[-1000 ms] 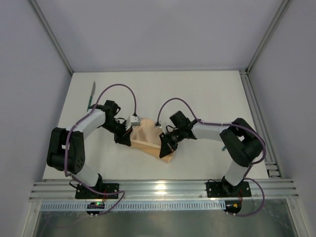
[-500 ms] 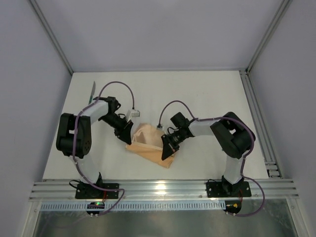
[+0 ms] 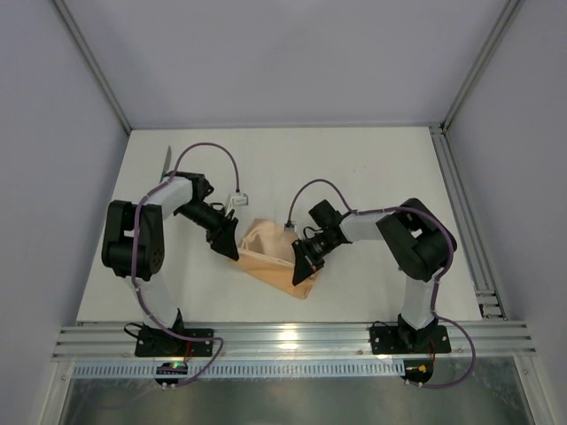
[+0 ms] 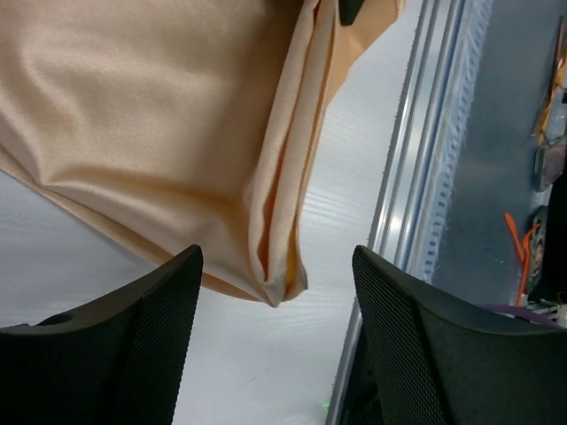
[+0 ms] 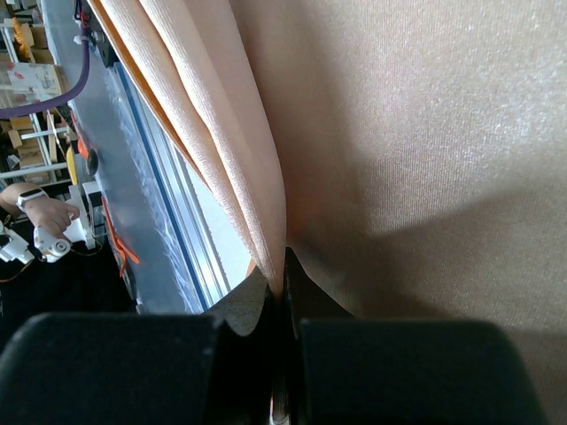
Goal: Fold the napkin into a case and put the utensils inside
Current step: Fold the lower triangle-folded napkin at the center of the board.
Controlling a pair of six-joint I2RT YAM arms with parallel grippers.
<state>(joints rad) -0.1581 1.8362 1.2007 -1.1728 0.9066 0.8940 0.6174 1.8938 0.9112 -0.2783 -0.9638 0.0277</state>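
One folded napkin (image 3: 266, 252) sits mid-table (image 3: 372, 159), closer to the front edge. The right gripper (image 3: 302, 266) is pinching its right end, and the left gripper (image 4: 275, 266) is spread wide around its left corner, not gripping. One utensil (image 3: 166, 160) lies by the far-left corner, can't tell which kind.

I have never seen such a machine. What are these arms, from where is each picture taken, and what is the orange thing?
These are two robot arms bolted at the near edge of a white table. One picture looks down from above; the other two come from a camera on each wrist, so black fingers show up close. The orange thing is a cloth napkin, loosely folded, lying between the arms. The right gripper is shut, pinching the napkin's edge. The left gripper is open, a folded corner lying between its fingers, not squeezed. A slim utensil lies at the far left.
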